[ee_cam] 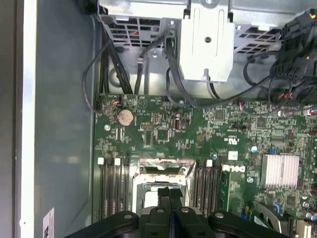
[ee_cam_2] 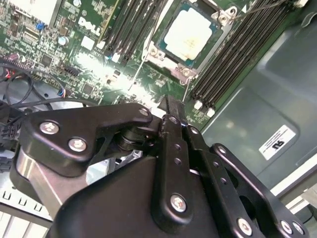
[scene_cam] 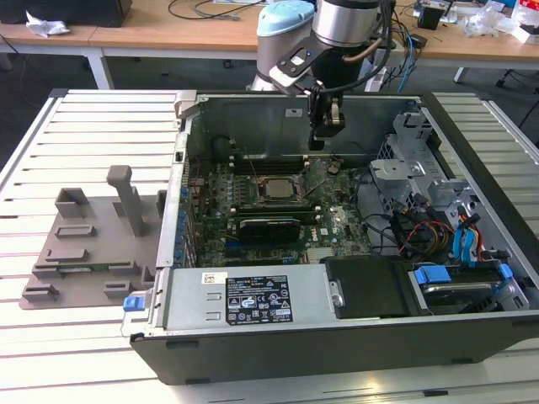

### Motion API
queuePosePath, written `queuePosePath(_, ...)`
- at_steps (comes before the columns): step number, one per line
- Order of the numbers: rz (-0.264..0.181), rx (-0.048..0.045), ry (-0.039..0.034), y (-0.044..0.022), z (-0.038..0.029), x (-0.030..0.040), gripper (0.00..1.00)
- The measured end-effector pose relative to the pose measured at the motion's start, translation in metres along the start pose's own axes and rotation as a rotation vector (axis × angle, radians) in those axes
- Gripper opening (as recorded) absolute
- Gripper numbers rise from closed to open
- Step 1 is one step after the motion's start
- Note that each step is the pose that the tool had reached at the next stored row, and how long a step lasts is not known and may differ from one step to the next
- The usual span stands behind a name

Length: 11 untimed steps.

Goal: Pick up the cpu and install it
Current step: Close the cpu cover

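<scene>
Cpu sits flat in the socket near the middle of the motherboard, silver top up and square to the frame. My read is that it lies there so the contacts line up. Nothing is gripping it.

End effector hangs above the socket, apart from the cpu, fingers clenched together with nothing between them. Closed and empty over a seated chip suggests the placing step is done. I can't tell whether the retention plate is latched.

Memory slots flank the socket on both sides, so access is from straight above, which fits the arm's vertical posture.

Containers:
- **Case**: lies on its side with the open face up, taking the middle and the exterior view's right of the surface.
- **Inside the case:** the motherboard, a labelled metal box along the near wall, and a drive cage and cables at the exterior view's right end.
- **Grey tray**: sits toward the surface's edge on the exterior view's left, just beside the case wall. It has posts and pockets, and I can't make out any contents.
</scene>
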<state>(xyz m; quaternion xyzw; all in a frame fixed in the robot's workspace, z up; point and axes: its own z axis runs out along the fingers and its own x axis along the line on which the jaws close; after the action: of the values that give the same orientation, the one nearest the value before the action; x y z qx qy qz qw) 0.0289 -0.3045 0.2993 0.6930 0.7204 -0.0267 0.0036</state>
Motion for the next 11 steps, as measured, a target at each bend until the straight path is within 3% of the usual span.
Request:
queuePosePath(7,0.0,0.0015,-0.0003,0.0176,0.0004,-0.0007,0.11)
queuePosePath(10,0.0,0.0036,-0.0001,0.0238,0.0037,-0.0007,0.11)
queuePosePath(11,0.0,0.007,0.0001,0.0301,0.0079,-0.0008,0.11)
